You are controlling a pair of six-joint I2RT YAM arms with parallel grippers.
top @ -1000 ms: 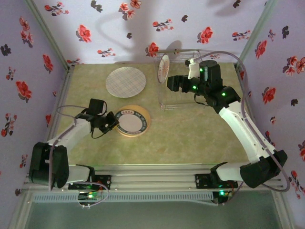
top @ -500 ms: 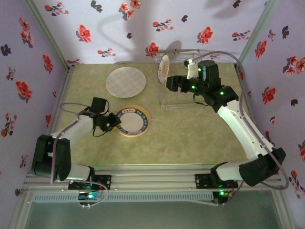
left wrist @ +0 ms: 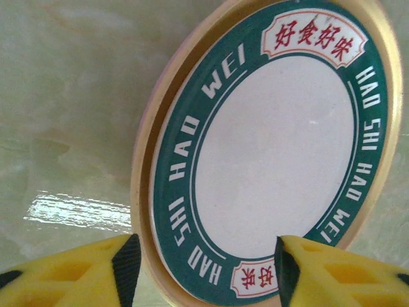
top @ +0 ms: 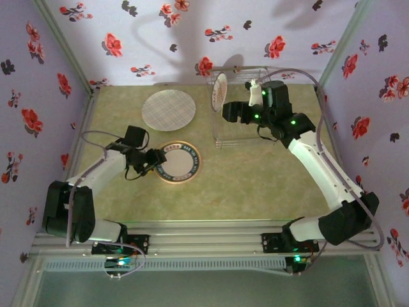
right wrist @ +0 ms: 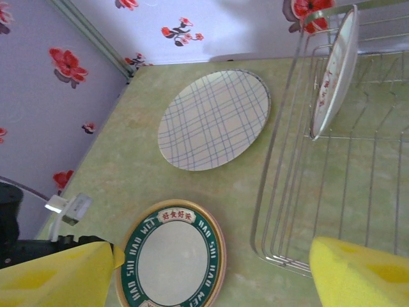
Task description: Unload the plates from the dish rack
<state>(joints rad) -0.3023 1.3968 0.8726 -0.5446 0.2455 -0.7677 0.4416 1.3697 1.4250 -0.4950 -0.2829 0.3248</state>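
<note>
On the table (top: pixel 255 173), plate (left wrist: pixel 275 147) lies between left jaws.

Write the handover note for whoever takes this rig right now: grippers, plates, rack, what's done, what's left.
Left gripper: open, holding nothing, fingers on either side of the green-rimmed plate's edge.
Right gripper: open, empty, at the dish rack near the standing plate.
Plates: checked plate flat on the table; green-rimmed plate lying on an orange-yellow plate; white plate with red design on edge in the rack.
Done: three plates out.
Left: the one in the rack; the right gripper is nearest.
</note>
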